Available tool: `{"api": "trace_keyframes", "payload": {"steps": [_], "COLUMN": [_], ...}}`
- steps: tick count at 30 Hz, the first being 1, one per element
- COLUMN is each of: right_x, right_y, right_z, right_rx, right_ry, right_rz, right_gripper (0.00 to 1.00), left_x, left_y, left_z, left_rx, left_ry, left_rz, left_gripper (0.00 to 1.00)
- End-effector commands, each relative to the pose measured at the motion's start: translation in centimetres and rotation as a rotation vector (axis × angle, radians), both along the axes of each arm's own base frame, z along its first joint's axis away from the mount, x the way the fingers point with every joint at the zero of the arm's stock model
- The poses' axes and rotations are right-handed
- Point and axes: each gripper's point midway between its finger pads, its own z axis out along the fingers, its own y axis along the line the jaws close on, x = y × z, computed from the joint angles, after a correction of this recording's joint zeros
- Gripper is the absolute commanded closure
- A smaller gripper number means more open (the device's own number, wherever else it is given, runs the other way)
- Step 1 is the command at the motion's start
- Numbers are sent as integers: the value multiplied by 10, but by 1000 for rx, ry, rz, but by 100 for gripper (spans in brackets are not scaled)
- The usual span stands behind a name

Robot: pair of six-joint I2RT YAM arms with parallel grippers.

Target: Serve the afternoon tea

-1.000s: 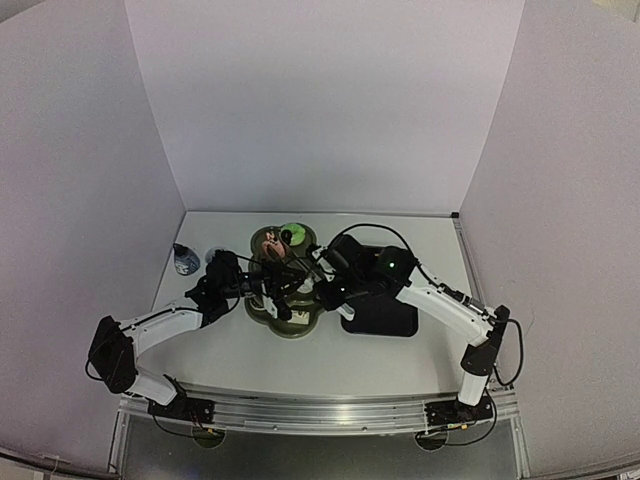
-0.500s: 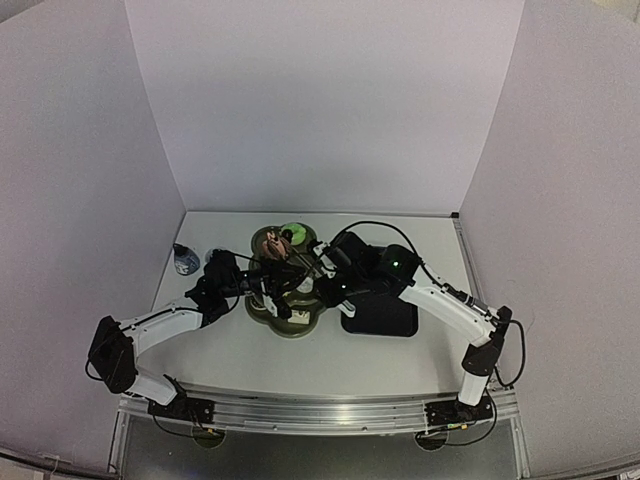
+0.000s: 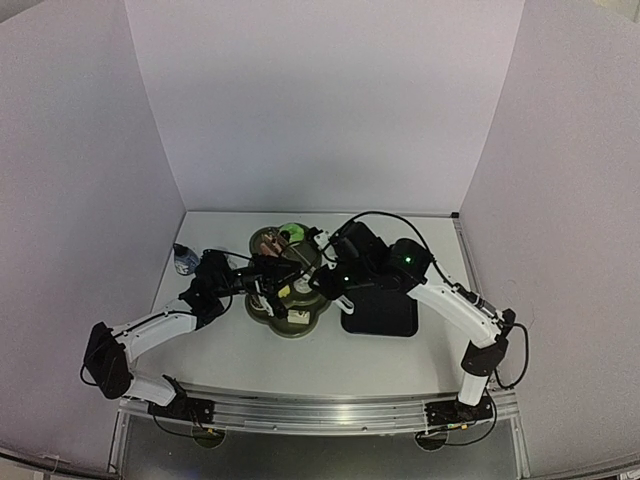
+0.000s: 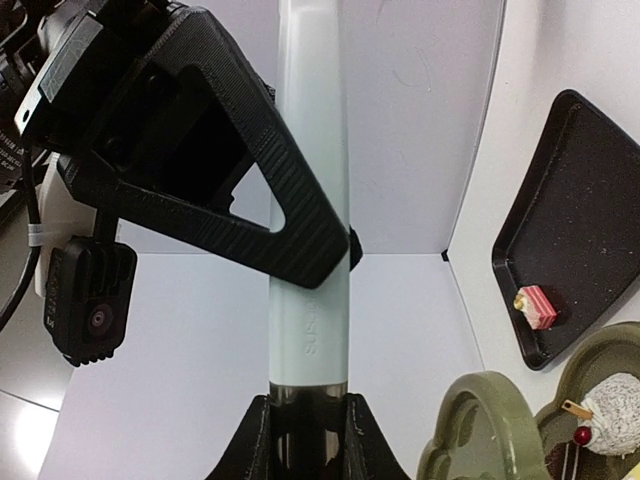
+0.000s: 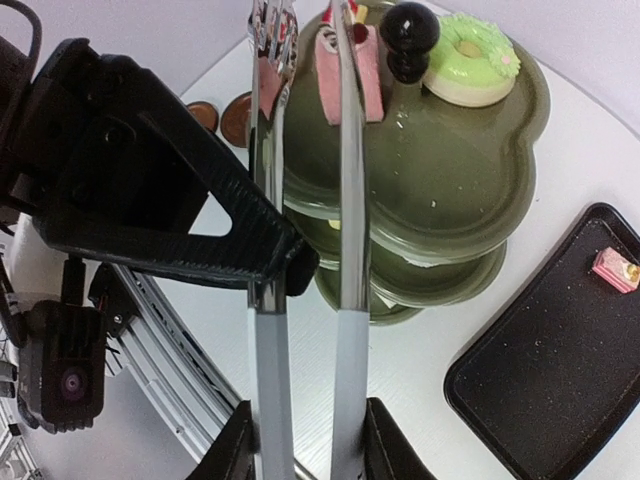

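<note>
One pink cake slice (image 5: pixel 370 80) sits beneath one arm of my metal tongs (image 5: pixel 345 250). It is up at the top plate of the green stand (image 5: pixel 450 180), near the green doughnut (image 5: pixel 470 45). I think it is soft and light and would squash easily, so the tongs should hold its sides gently. My right pincer (image 5: pixel 310 440) is squeezed on the two tong arms, partly closed. My left pincer (image 4: pixel 308 435) is clamped on a pale handle (image 4: pixel 312 330). I cannot tell if the cake rests on the plate.

Tongs (image 5: pixel 345 200) cropped at the tips; lower tiers of the stand (image 5: pixel 450 190) mostly hidden.
</note>
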Motion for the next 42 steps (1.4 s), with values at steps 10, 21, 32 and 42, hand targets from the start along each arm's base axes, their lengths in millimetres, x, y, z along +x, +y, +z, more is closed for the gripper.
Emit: {"api": "trace_keyframes", "payload": {"steps": [10,21,32,42], "right_x": [12,20,19,19], "right_y": [14,11,9,3], "right_z": [22,20,12,3], "right_rx": [56,40,18,-9], "right_ry": [-69,-104,-104,-98], "right_rz": [15,-19,-8,-22], "right_gripper": [65,61,60,56], "left_x": [-3,6,9,10], "left_y": [1,3,3,4], "left_z": [41,49,57,60], "left_rx": [-46,-75,-104,-111], "left_ry": [-36,24,32,27], "left_rz": [43,103,113,119], "left_gripper": [100,100,100,100]}}
